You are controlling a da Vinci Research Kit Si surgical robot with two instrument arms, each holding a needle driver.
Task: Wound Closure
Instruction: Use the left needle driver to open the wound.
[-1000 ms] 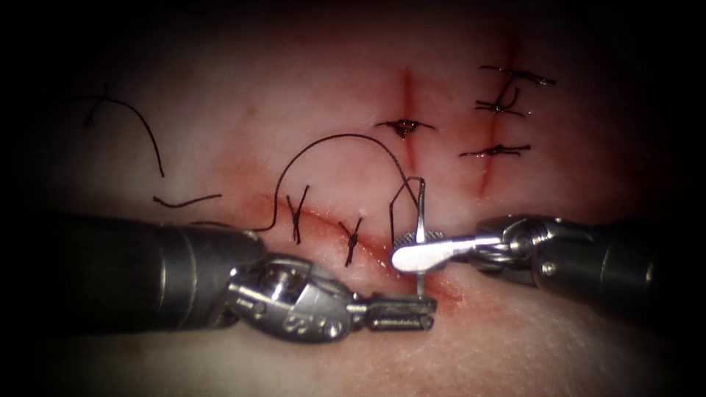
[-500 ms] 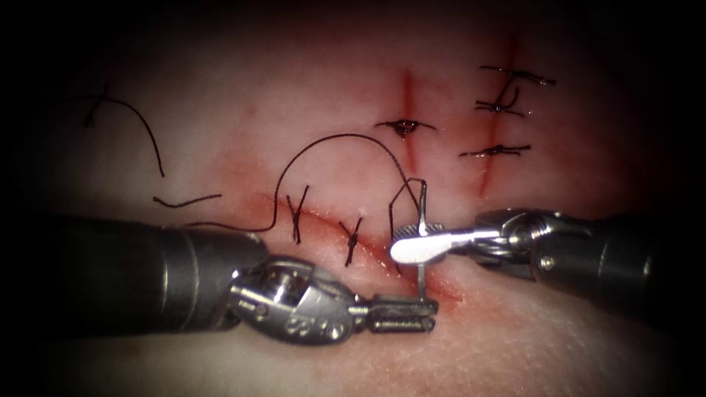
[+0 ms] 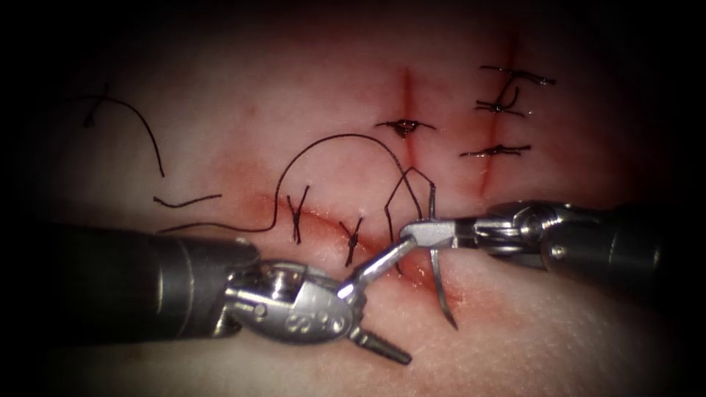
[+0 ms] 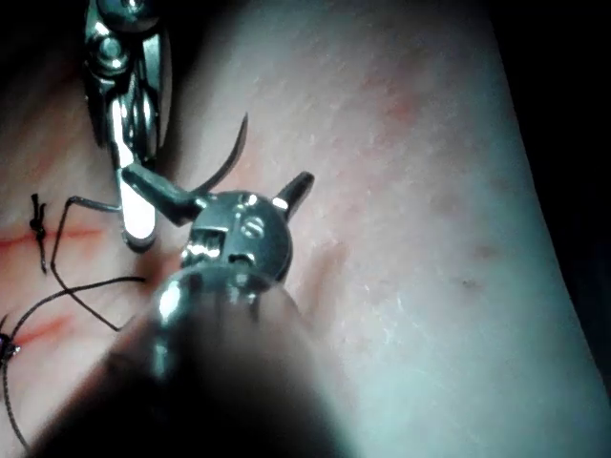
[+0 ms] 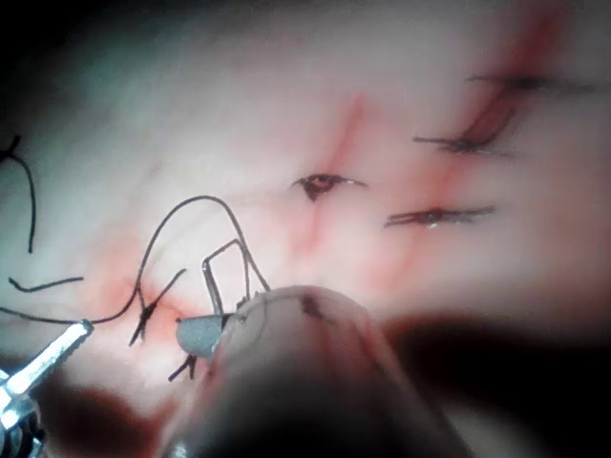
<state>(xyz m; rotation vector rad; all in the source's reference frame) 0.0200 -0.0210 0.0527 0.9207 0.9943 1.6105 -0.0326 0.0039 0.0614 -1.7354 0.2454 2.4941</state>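
While the left tool [image 3: 379, 305] stands with its jaws spread wide and grasping nothing, the right tool [image 3: 421, 234] is clenched on the needle [image 3: 443, 290] near its thread end. The needle hangs free of the tissue [image 3: 559, 338], curving down from the right tool's jaws to a point just below the right end of the cut [image 3: 323, 218]. The left tool's upper jaw reaches up to just beside the right tool's tip. The thread [image 3: 334, 143] rises from the needle's end, arches left over two knotted stitches [image 3: 353, 239] and trails left, away from the cut, to just above the left tool's shaft.
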